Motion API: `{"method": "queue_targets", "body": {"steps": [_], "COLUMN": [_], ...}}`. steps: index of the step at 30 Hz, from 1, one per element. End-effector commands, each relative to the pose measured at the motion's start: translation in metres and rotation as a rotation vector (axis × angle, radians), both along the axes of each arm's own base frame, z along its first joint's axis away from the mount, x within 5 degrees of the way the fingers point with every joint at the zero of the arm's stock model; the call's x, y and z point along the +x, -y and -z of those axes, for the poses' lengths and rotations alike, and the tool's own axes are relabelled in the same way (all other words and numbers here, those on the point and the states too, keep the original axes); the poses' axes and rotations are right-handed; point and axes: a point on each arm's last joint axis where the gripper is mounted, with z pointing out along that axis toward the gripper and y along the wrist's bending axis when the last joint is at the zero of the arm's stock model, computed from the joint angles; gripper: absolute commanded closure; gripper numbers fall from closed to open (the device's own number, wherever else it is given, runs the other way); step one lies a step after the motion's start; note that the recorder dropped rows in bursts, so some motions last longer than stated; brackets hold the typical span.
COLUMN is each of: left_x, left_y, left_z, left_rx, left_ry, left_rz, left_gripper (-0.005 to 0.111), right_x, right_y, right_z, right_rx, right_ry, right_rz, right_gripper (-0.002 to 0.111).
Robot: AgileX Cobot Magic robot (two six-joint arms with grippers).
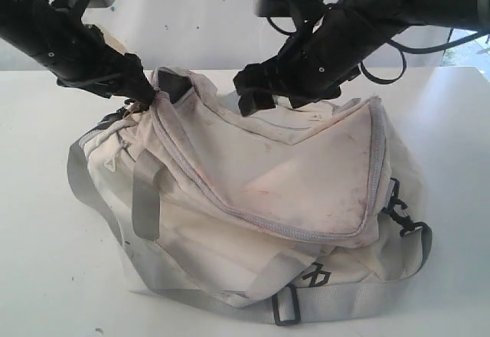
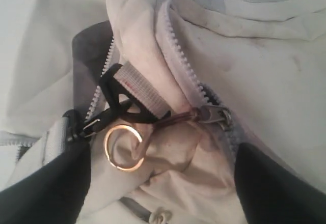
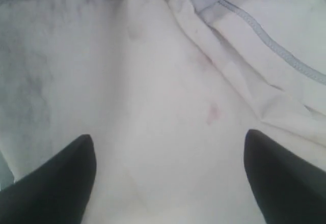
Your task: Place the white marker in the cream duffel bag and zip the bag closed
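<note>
Both arms hang over the cream duffel bag (image 1: pixel 253 191), slumped on the white table (image 1: pixel 46 276). The left gripper (image 1: pixel 140 96) sits at the bag's ten o'clock end, jaws wide apart and holding nothing. Its fingers (image 2: pixel 51 188) straddle the zipper slider (image 2: pixel 216 114), the gold pull ring (image 2: pixel 124 147) and a black clip (image 2: pixel 127 99).

The right gripper (image 1: pixel 264 96) hovers at twelve o'clock over the top flap, jaws not quite as wide. There's only bare stained fabric between its fingers (image 3: pixel 56 183), and it grips nothing.

The white marker shows in no view. Most likely it's inside the bag, but I cannot tell.

The zip looks run round the flap, yet a patch of dark lining (image 1: pixel 173 84) peeks out at eleven o'clock, so I judge the last stretch isn't shut.

To finish well, the left should pinch the ring or the slider's tab, not the cloth beside it, and pull along the teeth rather than upward. The right should pin the flap near the slider, so the soft fabric is taut and can't bunch into the track. Go slowly, and watch that clip strap for snagging.
</note>
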Motion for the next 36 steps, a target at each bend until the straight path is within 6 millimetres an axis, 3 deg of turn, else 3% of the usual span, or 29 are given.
{"method": "queue_targets", "body": {"steps": [1, 5, 11, 17, 23, 31, 36], "left_x": [-0.002, -0.004, -0.012, -0.014, -0.017, -0.021, -0.024], "left_y": [0.005, 0.004, 0.005, 0.001, -0.001, 0.001, 0.005], "left_z": [0.003, 0.010, 0.015, 0.018, 0.020, 0.020, 0.018], "left_rx": [-0.113, -0.112, -0.105, -0.060, -0.035, -0.054, -0.105], "left_ry": [-0.012, -0.032, -0.110, -0.133, -0.179, -0.228, -0.265], "left_rz": [-0.062, -0.073, -0.047, -0.042, -0.055, -0.043, -0.028], "left_gripper": [0.018, 0.018, 0.018, 0.018, 0.018, 0.018, 0.018], "right_x": [0.029, 0.053, 0.086, 0.104, 0.125, 0.135, 0.135], "right_y": [0.002, -0.003, -0.010, -0.019, -0.023, -0.026, -0.031], "right_z": [0.006, 0.014, 0.043, 0.077, 0.089, 0.109, 0.116], "right_rx": [0.181, 0.289, 0.315, 0.376, 0.459, 0.464, 0.572], "right_ry": [-0.036, -0.054, -0.030, -0.126, -0.087, -0.106, -0.200], "right_rz": [0.025, 0.056, 0.146, 0.237, 0.337, 0.358, 0.413], "right_gripper": [0.035, 0.035, 0.035, 0.035, 0.035, 0.035, 0.035]}}
